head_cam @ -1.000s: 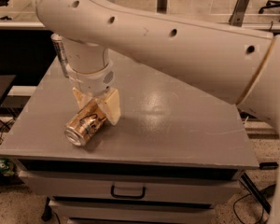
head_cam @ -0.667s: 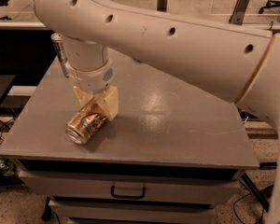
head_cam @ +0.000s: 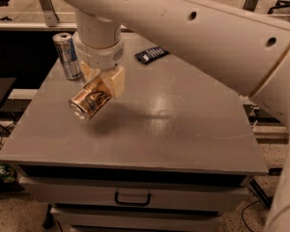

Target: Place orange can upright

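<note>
Over the table, end effector grips tilted orange can.

The cream-coloured end effector grips the golden-orange metal drink can between its two fingers. It holds the can at a slant over the left part of the grey table, one round end facing down and left. Behind, a slim silver-and-blue can stands upright near a flat black remote-like object.
</note>
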